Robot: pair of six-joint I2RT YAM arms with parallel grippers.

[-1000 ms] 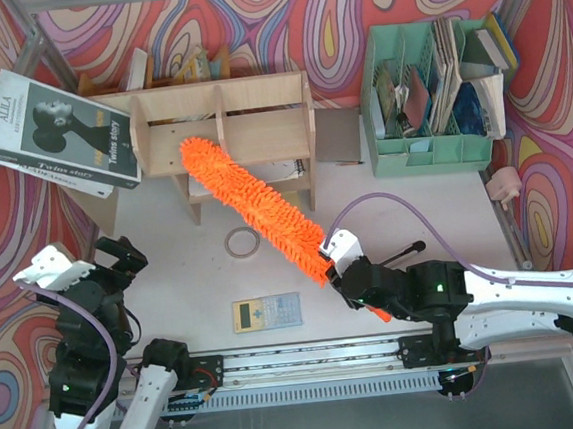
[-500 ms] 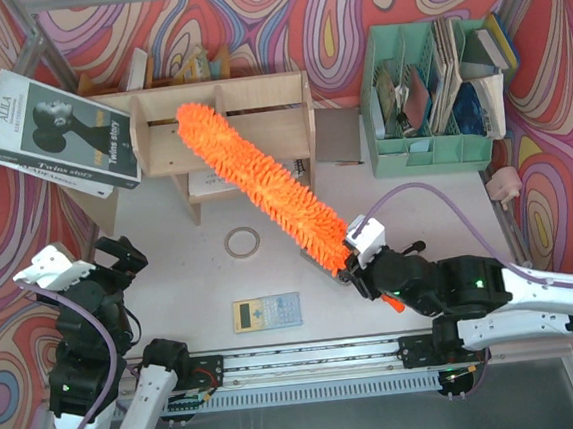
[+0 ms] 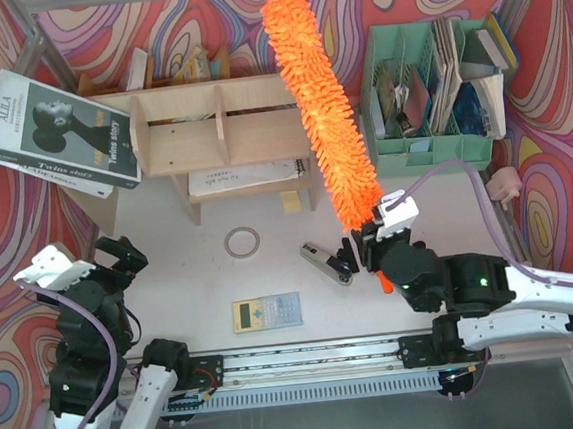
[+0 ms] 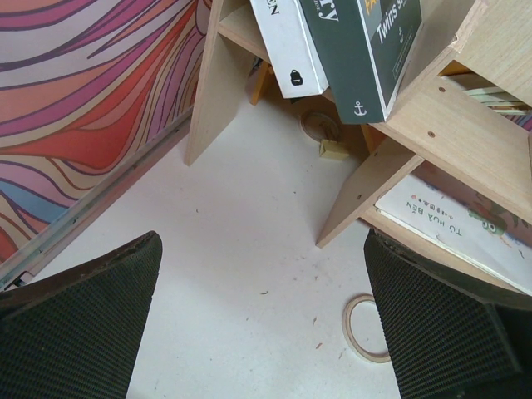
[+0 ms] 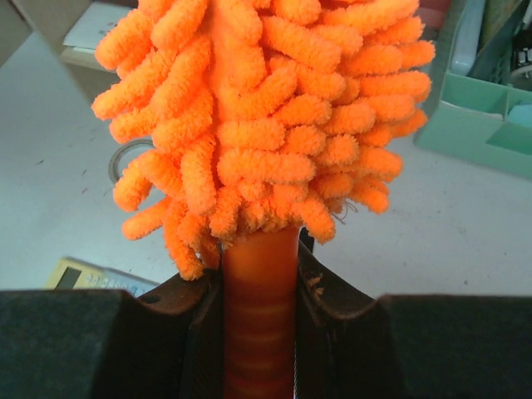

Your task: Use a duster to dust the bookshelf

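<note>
The bright orange duster (image 3: pixel 319 101) points up and away, its fluffy head crossing the right end of the plywood bookshelf (image 3: pixel 221 130) with the tip past the shelf's back. My right gripper (image 3: pixel 374 245) is shut on the duster's handle, right of the shelf. In the right wrist view the handle (image 5: pixel 259 316) sits clamped between both fingers under the fluffy head (image 5: pixel 266 108). My left gripper (image 3: pixel 105 265) is open and empty at the near left; its view shows the shelf's legs (image 4: pixel 366 187).
A mint-green file organiser (image 3: pixel 427 97) stands right of the shelf. A tape ring (image 3: pixel 241 243), a yellow and light-blue calculator (image 3: pixel 267 312) and a small grey tool (image 3: pixel 326 262) lie on the table. A large dark book (image 3: pixel 53 129) rests on the shelf's left end.
My right gripper has swung the duster from lying across the shelf's front to pointing up past its right end. A small grey tool shows on the table. The left arm is still.
</note>
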